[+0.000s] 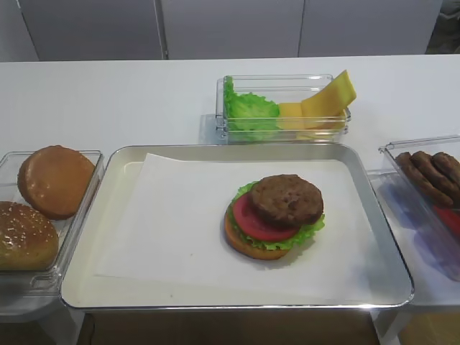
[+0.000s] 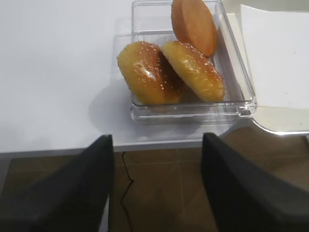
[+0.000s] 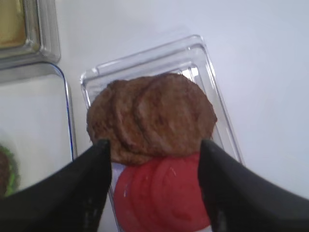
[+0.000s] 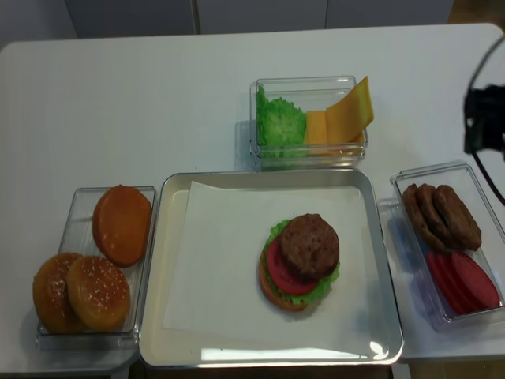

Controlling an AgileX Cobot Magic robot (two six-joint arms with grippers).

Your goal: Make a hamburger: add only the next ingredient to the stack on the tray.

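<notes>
Looking down, I see the meat patty (image 1: 287, 200) sitting off-center on the stack (image 1: 269, 230) right of center in the tray (image 1: 108, 215), both my right gripper (image 3: 154, 150) and left gripper (image 2: 157, 145) spread empty.

The meat patty (image 1: 287, 200) covers most of the tomato slice (image 1: 260, 221), and the bottom bun (image 1: 248, 245) only peeks out under the lettuce (image 1: 305, 231). In the first high view the clear box of spare patties (image 1: 431, 176) runs off the right edge. Right wrist view is soft, and both right gripper (image 3: 154, 147) fingers get cropped at the bottom.
</notes>
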